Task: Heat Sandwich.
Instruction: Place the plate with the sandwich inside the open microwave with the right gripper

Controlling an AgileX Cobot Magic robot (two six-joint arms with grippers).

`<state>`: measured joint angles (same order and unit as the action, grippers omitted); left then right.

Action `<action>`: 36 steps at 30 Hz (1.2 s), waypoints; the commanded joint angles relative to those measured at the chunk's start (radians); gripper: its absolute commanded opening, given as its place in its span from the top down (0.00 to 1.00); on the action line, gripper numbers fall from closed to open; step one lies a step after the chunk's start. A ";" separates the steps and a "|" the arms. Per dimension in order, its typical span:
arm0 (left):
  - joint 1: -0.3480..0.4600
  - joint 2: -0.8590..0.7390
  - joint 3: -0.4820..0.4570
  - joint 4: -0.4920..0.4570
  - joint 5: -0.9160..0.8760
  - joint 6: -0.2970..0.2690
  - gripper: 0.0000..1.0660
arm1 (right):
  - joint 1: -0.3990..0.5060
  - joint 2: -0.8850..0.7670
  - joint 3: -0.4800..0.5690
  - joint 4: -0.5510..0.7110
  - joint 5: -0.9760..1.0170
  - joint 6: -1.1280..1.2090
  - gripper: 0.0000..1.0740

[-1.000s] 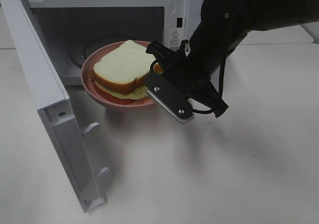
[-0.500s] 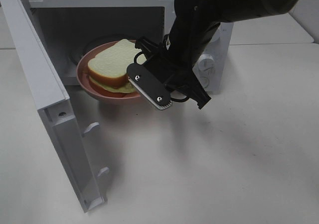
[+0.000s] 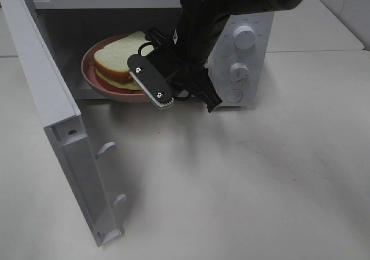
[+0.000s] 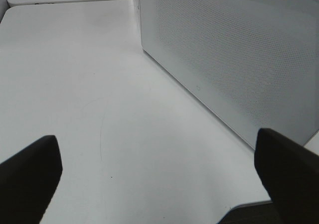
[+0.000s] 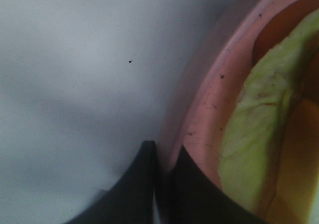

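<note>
pinching the rim of the pink plate (image 3: 88, 75), the right gripper (image 3: 151, 85) has its fingers closed tight, upper centre of the high view. the left gripper (image 4: 159, 176) gapes wide over the table (image 4: 75, 84). the sandwich (image 3: 118, 60) sits on the plate, in the open microwave (image 3: 248, 17) at upper left. a one-edge hold on a smooth, shallow round dish could let it tip or catch the sill, and the soft, square, tan-crusted slices could slide off.
</note>
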<state>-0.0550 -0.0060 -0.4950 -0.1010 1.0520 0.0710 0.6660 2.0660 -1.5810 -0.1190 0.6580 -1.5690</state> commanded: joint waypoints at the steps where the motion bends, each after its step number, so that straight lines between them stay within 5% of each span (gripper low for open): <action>1: -0.002 -0.024 0.002 -0.006 -0.015 -0.002 0.03 | 0.000 0.019 -0.043 -0.031 0.017 0.035 0.98; 26: -0.002 -0.024 0.002 -0.006 -0.015 -0.002 0.03 | 0.000 0.235 -0.394 -0.060 0.108 0.130 0.98; 36: -0.002 -0.024 0.002 -0.006 -0.015 -0.002 0.03 | 0.000 0.280 -0.449 -0.078 0.086 0.130 1.00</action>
<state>-0.0550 -0.0060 -0.4950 -0.1010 1.0520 0.0710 0.6680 2.3470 -2.0140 -0.1870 0.7800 -1.4460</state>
